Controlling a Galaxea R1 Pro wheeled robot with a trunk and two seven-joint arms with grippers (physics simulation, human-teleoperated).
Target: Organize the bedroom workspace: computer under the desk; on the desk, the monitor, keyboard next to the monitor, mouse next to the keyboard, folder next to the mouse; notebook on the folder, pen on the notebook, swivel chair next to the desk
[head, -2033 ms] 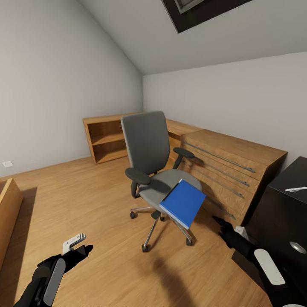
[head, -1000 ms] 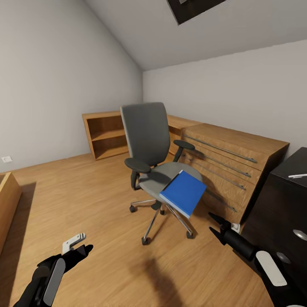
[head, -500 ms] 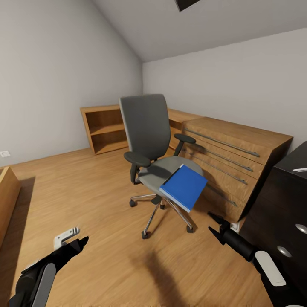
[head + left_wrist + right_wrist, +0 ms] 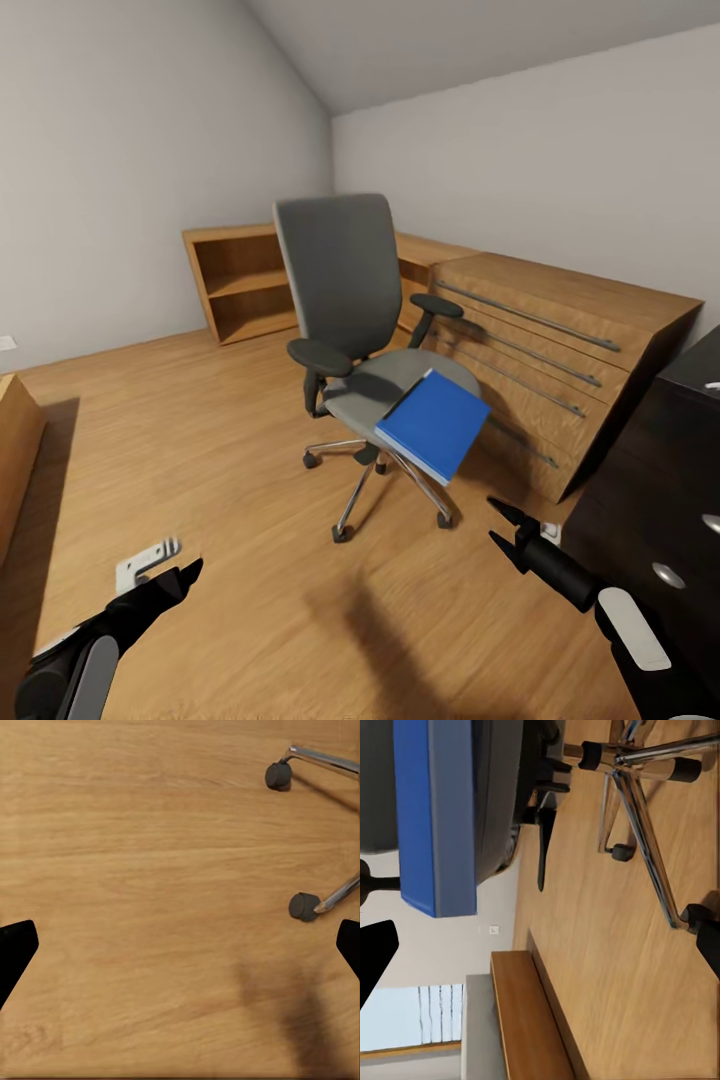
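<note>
The grey swivel chair [image 4: 345, 285] stands mid-room on the wooden floor. The blue folder [image 4: 435, 425] lies tilted on its seat, overhanging the front edge. My right gripper [image 4: 498, 526] hangs open, low and just right of the chair's base. In the right wrist view the folder [image 4: 435, 810] and the chrome base [image 4: 641, 802] lie ahead of its open fingers. My left gripper [image 4: 168, 568] is open above bare floor at the lower left, with two casters [image 4: 304, 906] ahead of it. The desk's black drawer unit [image 4: 660, 490] fills the right edge. The pen's white end [image 4: 713, 384] shows on its top. Computer, monitor, keyboard, mouse and notebook are out of view.
A light wooden drawer chest [image 4: 560, 340] stands against the wall right behind the chair, close to the desk. A low wooden shelf unit [image 4: 240, 285] sits in the far corner. Another wooden piece [image 4: 15, 460] juts in at the left edge.
The whole view has shifted: the camera has come closer to the chair and tilted down. My left arm has sunk lower in the picture. Chair and folder keep their pose.
</note>
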